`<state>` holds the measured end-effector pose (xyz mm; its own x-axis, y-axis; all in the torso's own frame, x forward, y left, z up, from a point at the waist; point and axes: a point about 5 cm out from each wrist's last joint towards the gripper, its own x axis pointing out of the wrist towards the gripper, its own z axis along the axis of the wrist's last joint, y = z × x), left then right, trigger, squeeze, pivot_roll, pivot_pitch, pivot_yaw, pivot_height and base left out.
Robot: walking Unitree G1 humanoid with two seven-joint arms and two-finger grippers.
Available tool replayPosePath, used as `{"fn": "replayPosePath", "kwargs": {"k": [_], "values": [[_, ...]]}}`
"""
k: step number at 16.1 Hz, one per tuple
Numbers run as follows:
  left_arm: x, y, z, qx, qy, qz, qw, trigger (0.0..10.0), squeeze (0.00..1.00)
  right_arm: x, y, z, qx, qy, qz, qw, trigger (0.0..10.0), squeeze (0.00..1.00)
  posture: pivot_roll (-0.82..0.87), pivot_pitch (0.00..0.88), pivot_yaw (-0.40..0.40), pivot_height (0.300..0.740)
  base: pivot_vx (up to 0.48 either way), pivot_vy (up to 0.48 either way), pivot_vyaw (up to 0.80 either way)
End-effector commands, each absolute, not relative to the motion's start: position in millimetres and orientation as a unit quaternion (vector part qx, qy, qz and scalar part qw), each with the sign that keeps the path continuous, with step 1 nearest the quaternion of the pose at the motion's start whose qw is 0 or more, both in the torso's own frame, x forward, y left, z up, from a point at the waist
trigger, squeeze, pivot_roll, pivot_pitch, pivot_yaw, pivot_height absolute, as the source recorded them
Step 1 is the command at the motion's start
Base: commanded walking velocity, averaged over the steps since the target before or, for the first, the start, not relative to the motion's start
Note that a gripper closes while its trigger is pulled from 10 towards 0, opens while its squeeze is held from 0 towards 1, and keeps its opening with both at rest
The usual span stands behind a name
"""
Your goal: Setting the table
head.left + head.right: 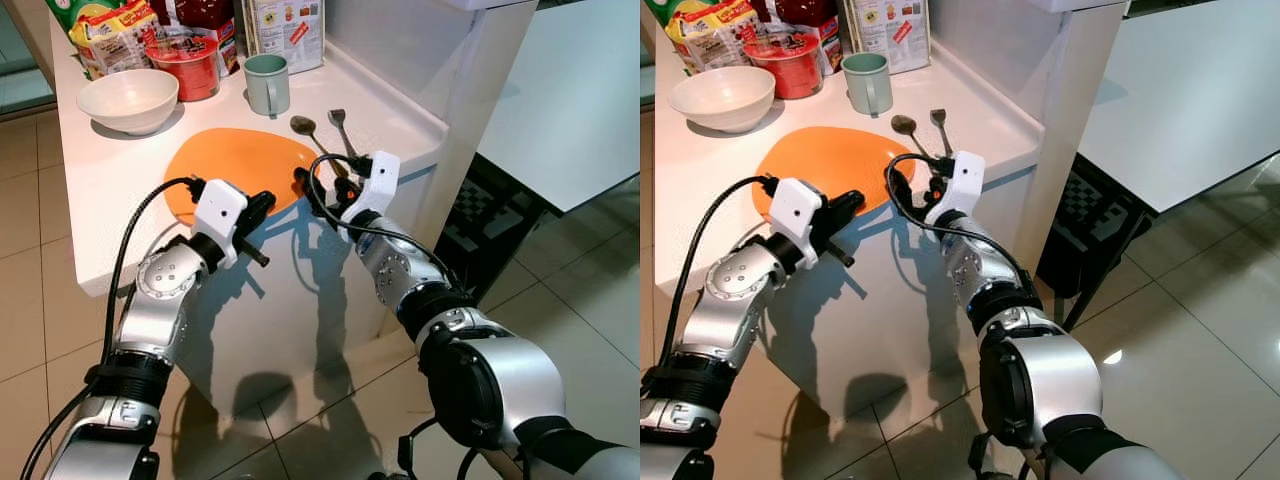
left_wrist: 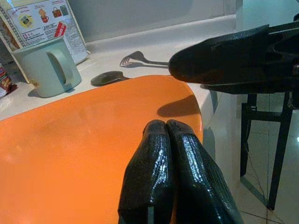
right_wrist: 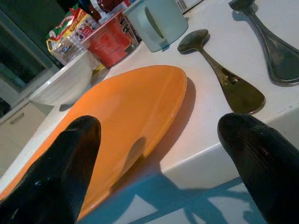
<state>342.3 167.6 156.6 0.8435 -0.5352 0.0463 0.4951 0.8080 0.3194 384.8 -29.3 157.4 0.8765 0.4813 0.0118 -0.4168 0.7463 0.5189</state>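
Plate (image 1: 238, 168), orange, is laid flat at the counter's (image 1: 100, 190) front edge; its near rim is flanked by both grippers, the right gripper (image 1: 322, 183) held open, the left gripper (image 1: 262, 205) pressed closed and empty

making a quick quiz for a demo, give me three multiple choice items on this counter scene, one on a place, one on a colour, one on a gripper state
1. Where does the spoon lie?
A. inside the bowl
B. on the counter between the plate and the fork
C. on the floor

2. What colour is the plate?
A. orange
B. blue
C. black

3. How are the left gripper's fingers?
A. wide apart
B. pressed together
C. clamped on the mug

Key: 1 B, it lies right of the plate, beside the fork. 2 A, plainly orange. 3 B, the left wrist view shows the tips touching.
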Motion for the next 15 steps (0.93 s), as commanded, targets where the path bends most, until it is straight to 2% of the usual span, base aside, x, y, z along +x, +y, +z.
{"fn": "replayPosePath", "kwargs": {"k": [1, 9, 15], "values": [[339, 168, 151, 0.150, -0.052, -0.279, 0.947, 10.0, 0.00, 383, -20, 157, 0.280, 0.077, 0.249, 0.924, 10.0, 0.00, 0.16, 0.077, 0.011, 0.740, 0.000, 0.000, 0.00], [339, 165, 154, 0.148, -0.054, -0.282, 0.946, 10.0, 0.00, 386, -6, 181, 0.245, 0.036, 0.280, 0.928, 10.0, 0.00, 0.16, 0.079, 0.004, 0.740, 0.000, 0.000, 0.00], [338, 161, 159, 0.148, -0.060, -0.291, 0.943, 10.0, 0.00, 381, 2, 171, 0.256, 0.070, 0.271, 0.925, 10.0, 0.00, 0.17, 0.081, 0.009, 0.740, 0.000, 0.000, 0.00]]}}
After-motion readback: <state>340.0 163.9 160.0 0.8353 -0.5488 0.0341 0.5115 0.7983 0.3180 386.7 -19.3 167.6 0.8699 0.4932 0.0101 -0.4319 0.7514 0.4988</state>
